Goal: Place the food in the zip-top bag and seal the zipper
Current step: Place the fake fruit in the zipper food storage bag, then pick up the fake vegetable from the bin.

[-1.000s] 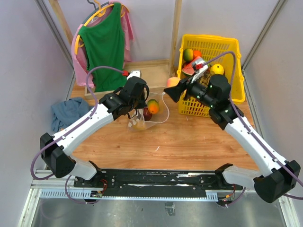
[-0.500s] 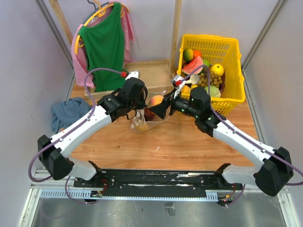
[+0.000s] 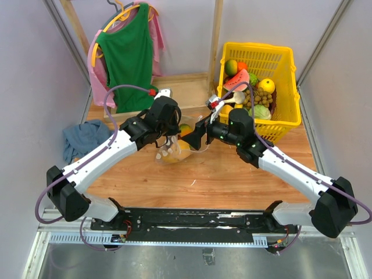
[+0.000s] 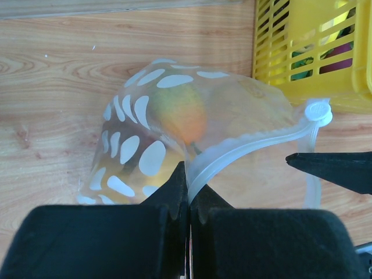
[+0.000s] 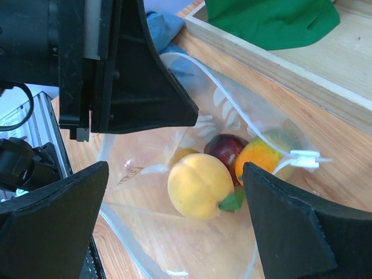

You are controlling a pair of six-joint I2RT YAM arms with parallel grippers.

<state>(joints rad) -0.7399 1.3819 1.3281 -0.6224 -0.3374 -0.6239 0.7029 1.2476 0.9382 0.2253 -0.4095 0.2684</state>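
The zip-top bag (image 3: 174, 152), clear with white dots, lies on the wooden table with its mouth open towards the right. My left gripper (image 3: 170, 135) is shut on the bag's mouth edge at the zipper (image 4: 244, 148), which it holds up. In the right wrist view the bag (image 5: 174, 244) holds a round yellow fruit (image 5: 200, 185), a dark purple fruit (image 5: 228, 150) and the green-orange mango (image 5: 264, 154). My right gripper (image 5: 174, 215) is open and empty at the mouth, its fingers wide on either side of the yellow fruit without touching it. The mango (image 4: 186, 113) shows through the bag.
A yellow basket (image 3: 256, 46) with several more toy fruits stands at the back right, close behind the bag (image 4: 314, 46). A blue cloth (image 3: 84, 138) lies at the left. A green shirt (image 3: 125, 58) hangs on a wooden frame (image 3: 186, 87) at the back.
My right gripper carried the round yellow fruit from the basket leftwards to the bag's mouth and opened. The fruit now lies inside the bag. The left gripper kept hold of the bag.
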